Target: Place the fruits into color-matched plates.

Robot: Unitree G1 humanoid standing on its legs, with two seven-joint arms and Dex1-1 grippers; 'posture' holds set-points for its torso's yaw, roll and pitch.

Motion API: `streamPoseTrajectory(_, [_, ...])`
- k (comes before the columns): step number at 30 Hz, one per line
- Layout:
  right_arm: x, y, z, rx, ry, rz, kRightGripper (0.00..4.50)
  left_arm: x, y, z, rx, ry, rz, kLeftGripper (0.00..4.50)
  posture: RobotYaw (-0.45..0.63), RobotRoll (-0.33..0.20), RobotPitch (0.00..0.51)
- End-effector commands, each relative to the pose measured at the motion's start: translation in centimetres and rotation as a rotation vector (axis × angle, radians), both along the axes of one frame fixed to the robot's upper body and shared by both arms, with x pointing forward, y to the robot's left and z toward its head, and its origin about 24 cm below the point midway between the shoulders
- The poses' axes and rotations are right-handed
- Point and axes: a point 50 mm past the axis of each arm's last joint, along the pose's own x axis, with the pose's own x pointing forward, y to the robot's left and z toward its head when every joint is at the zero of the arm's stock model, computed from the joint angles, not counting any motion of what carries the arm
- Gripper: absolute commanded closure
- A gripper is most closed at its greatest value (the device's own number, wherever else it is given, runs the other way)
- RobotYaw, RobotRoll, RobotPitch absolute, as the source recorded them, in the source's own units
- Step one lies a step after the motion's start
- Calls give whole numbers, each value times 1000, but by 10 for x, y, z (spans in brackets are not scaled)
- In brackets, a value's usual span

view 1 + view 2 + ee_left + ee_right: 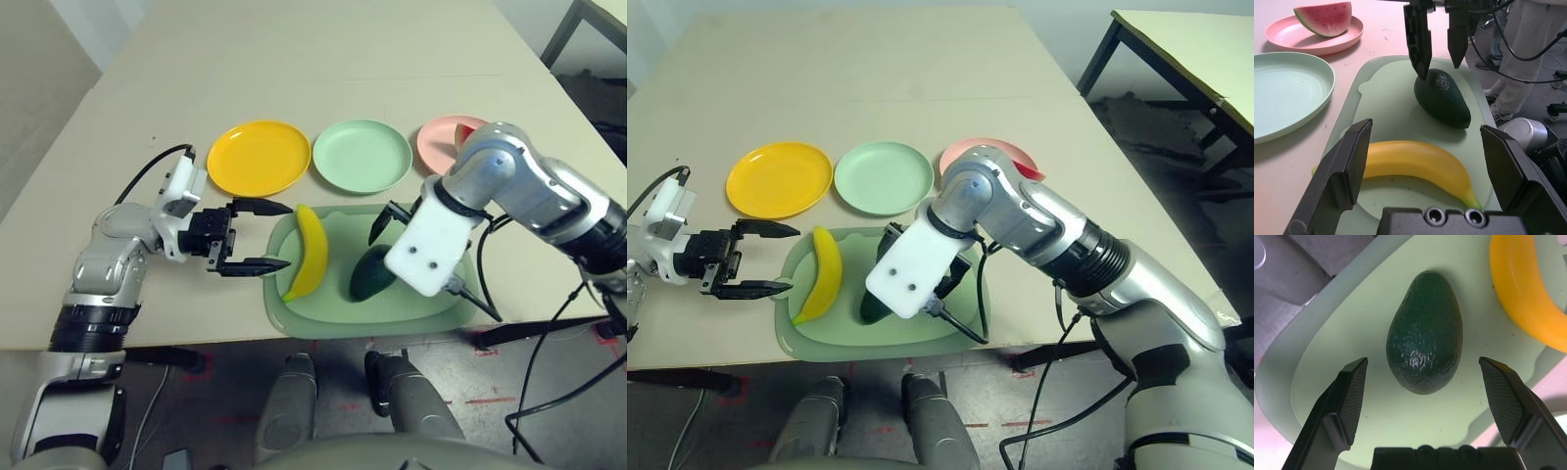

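Avocado (1424, 338): dark green, lying flat on the light-green cutting mat (411, 304), toward the robot's right half of it, apart from the banana.
Banana (311, 252): yellow, curved, lying on the mat's left half, beside the avocado, not touching it.
Watermelon wedge (1323, 18): red with green rind, resting on the pink plate (1283, 32).
Mint green plate (361, 156): between the pink plate and the yellow-orange plate (258, 157), in a row on the table (294, 59) behind the mat.
Right end effector (1425, 396): released, fingers spread wide, poised over the avocado with one finger to each side, no contact visible.
Left end effector (263, 235): released, fingers parted, at the mat's left edge, pointing toward the banana, just short of it.
Person's legs (1528, 58): standing beyond the table.
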Motion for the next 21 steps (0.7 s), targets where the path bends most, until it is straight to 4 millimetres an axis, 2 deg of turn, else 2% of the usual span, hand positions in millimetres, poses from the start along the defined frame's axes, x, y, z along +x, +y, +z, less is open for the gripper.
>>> streamPoseTrajectory(1, [1, 0, 0, 11, -6, -44, 80, -1, 2, 0, 19, -2, -2, 0, 36, 0, 192])
streamPoseTrajectory(9, [5, 1, -6, 22, 18, -167, 80, 0, 1, -1, 20, -2, -5, 0, 22, 0, 189])
streamPoseTrajectory(21, [-2, 2, -16, 17, 81, -223, 80, 0, 2, -2, 29, -5, -2, 0, 26, 0, 185])
